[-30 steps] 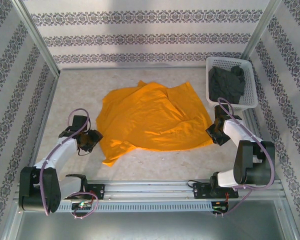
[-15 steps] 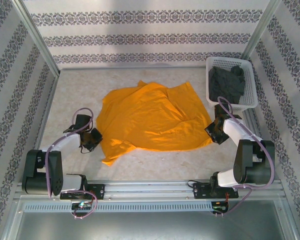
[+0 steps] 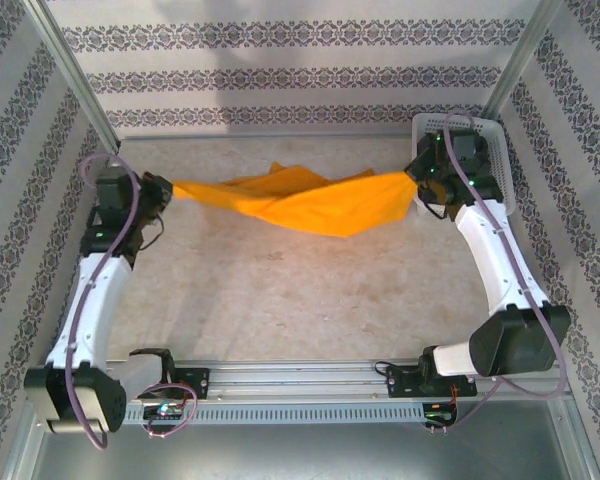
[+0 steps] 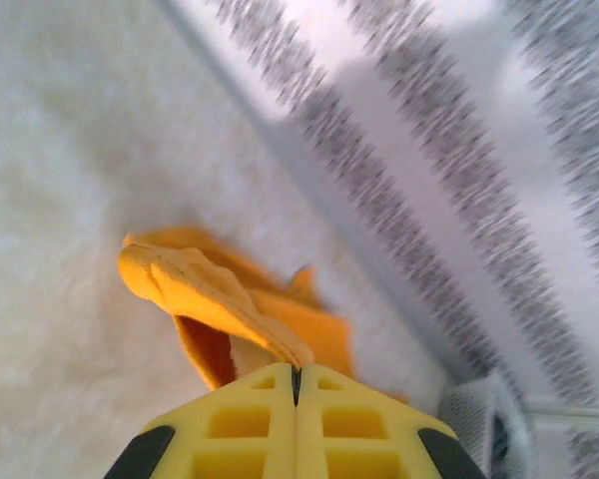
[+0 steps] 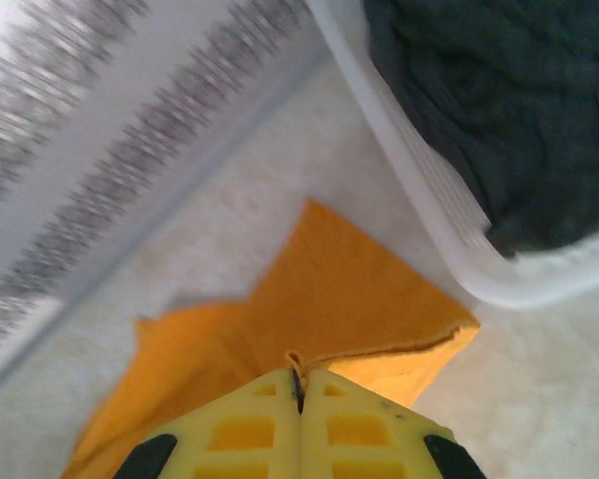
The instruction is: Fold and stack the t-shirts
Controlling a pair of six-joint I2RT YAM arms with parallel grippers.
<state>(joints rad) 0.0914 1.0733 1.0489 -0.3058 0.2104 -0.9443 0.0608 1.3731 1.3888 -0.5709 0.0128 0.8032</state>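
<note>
The orange-yellow t-shirt (image 3: 300,200) hangs stretched above the table between both grippers, sagging in the middle. My left gripper (image 3: 168,190) is shut on its left end; in the left wrist view the cloth (image 4: 215,299) runs into the closed yellow fingers (image 4: 250,419). My right gripper (image 3: 412,172) is shut on the right end, with a pinch of the cloth's edge (image 5: 359,289) caught between its fingers (image 5: 354,424). The charcoal-grey t-shirt (image 5: 489,110) lies bundled in the white basket (image 3: 485,130).
The white lattice basket stands at the back right corner, close behind my right gripper; its rim (image 5: 419,190) runs just beside the held cloth. Patterned walls enclose the pale table (image 3: 300,290) on three sides. A metal rail (image 3: 300,378) crosses the near edge.
Both arms have swung up and toward the back, lifting the orange-yellow t-shirt off the table. It lay spread flat a second ago and now hangs stretched between the grippers.
</note>
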